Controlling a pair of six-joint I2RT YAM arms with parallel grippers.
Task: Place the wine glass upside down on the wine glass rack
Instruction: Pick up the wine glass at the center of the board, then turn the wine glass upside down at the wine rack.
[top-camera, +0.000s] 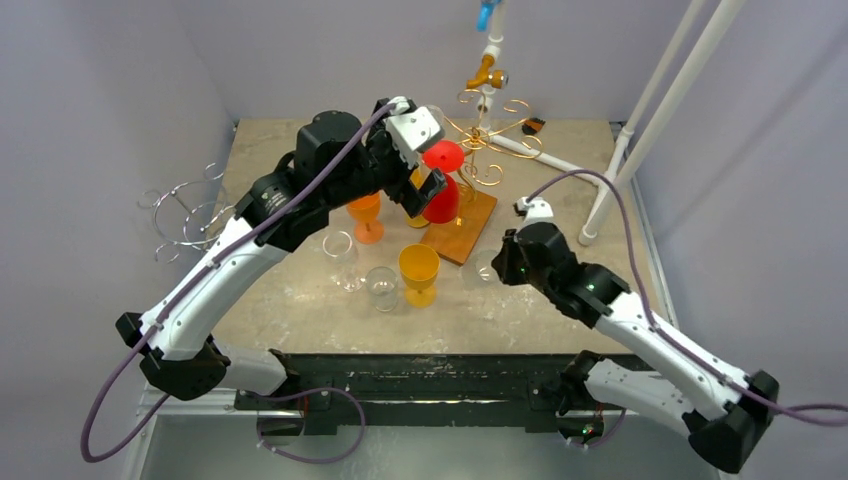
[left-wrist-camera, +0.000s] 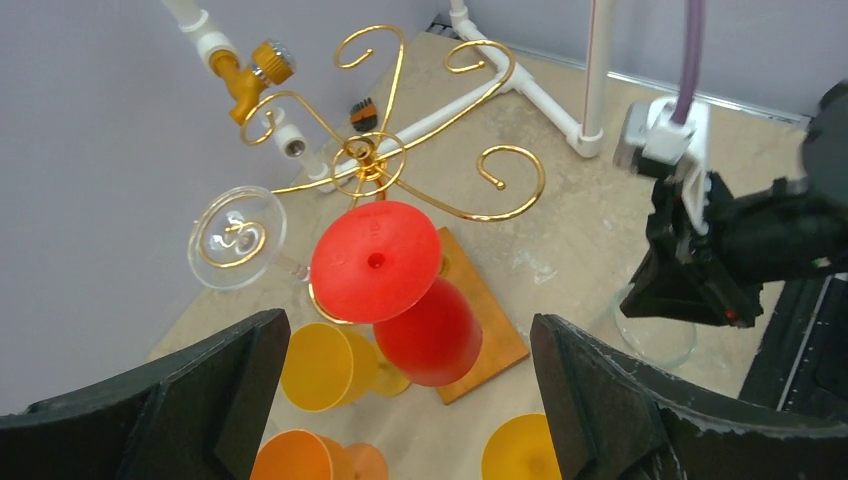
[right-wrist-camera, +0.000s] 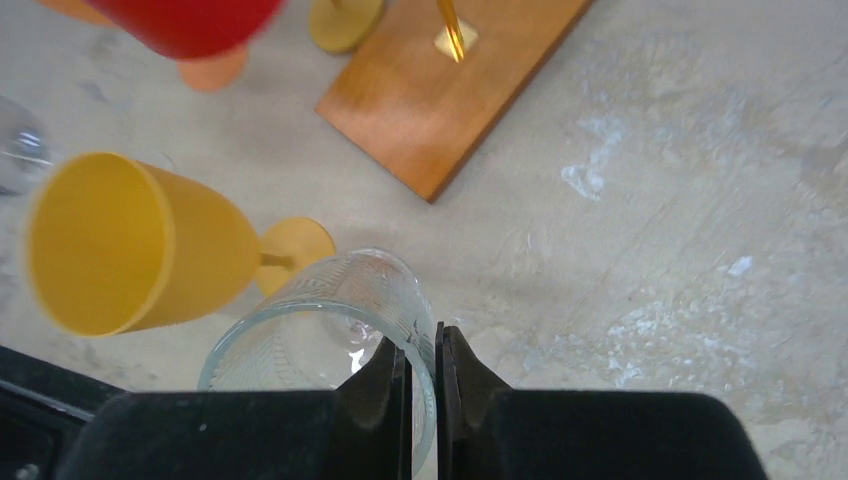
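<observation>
Counter (top-camera: 300, 320) carries two racks: a gold rack (top-camera: 487, 130) on a wooden base (top-camera: 468, 225), and a silver rack (top-camera: 185, 215) at the left edge. One red wine glass (left-wrist-camera: 430, 335) hangs on the gold rack, foot up, bowl down, long axis near vertical. Counted besides: two yellow, one orange, four clear. Left jaws spread wide either side of the red glass, gripping nothing. Right jaws clenched on the rim of a clear glass (right-wrist-camera: 330, 310) standing mouth up beside the base.

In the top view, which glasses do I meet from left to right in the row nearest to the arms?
tall clear glass → short clear glass → yellow glass → wide clear glass, held by the right pincer
</observation>
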